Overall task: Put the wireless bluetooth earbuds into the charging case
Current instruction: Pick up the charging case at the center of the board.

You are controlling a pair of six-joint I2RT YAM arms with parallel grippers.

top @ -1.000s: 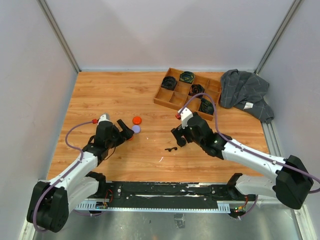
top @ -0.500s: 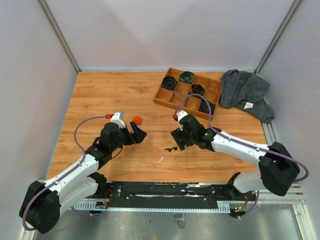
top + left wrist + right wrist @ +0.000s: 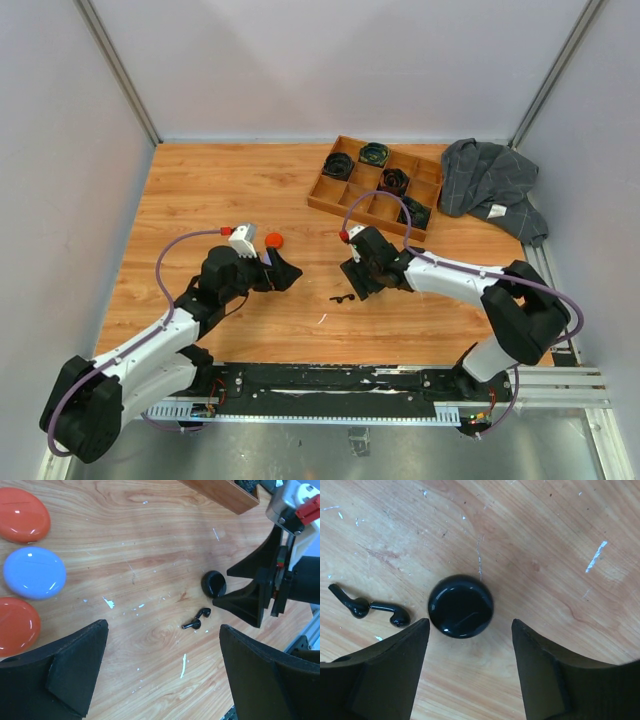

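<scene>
The right gripper point(image 3: 468, 625) hangs over the black round case point(image 3: 461, 606), with its jaws apart on either side and not touching it. The two black earbuds point(image 3: 370, 607) lie just beside this case on the bench point(image 3: 200, 190) (about the middle, closer to the near edge). The left gripper point(image 3: 162, 627) has its jaws wide apart, near two orange cases point(image 3: 22, 520) and a lilac case point(image 3: 34, 572).

Two black earbuds point(image 3: 396, 615), flat beside closed black case point(image 3: 460, 606)

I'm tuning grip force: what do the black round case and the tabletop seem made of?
The black round case: probably hard plastic, glossy; soft reflections show on its dome. The tabletop: wood or wood-look laminate, smooth; grain lines and white scuffs show.
</scene>
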